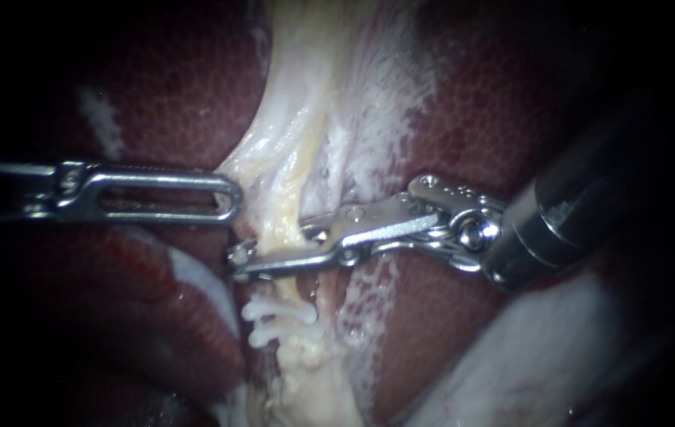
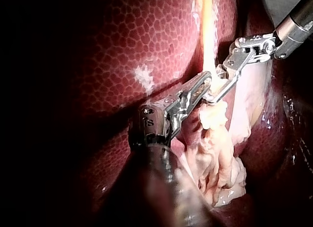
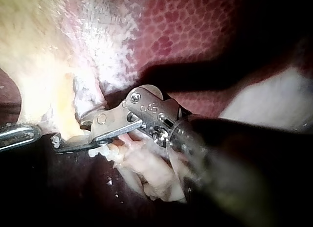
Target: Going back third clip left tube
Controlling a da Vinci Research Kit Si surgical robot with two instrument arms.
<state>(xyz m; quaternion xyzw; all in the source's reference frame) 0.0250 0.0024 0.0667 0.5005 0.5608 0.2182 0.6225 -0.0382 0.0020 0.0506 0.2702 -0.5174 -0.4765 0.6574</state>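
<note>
Dark red liver point(image 1: 156, 87) flanks a pale tube point(image 1: 294, 174). The right instrument point(image 1: 270, 247) straddles that tube, jaws slightly apart; the left instrument point(image 1: 227, 196) lies tip against the tube's edge, its hold impossible to tell. White clips point(image 1: 278, 316) sit on the tube just below the right instrument.

Tube point(image 1: 286, 182): pale yellow-white strand, glistening. Ran top to bottom through middle of endoscope view, with dark red liver point(image 1: 472, 119) on either side. Upper part broad, narrowing downward. Whether left or right tube: could not be determined.

Two white clips point(image 1: 278, 312) sat across tube low down, one just under other, near parallel, rounded ends projecting toward view's left. Right instrument point(image 1: 274, 247) crossed tube just above upper clip. Below clips, tube merged into ragged pale tissue.
</note>
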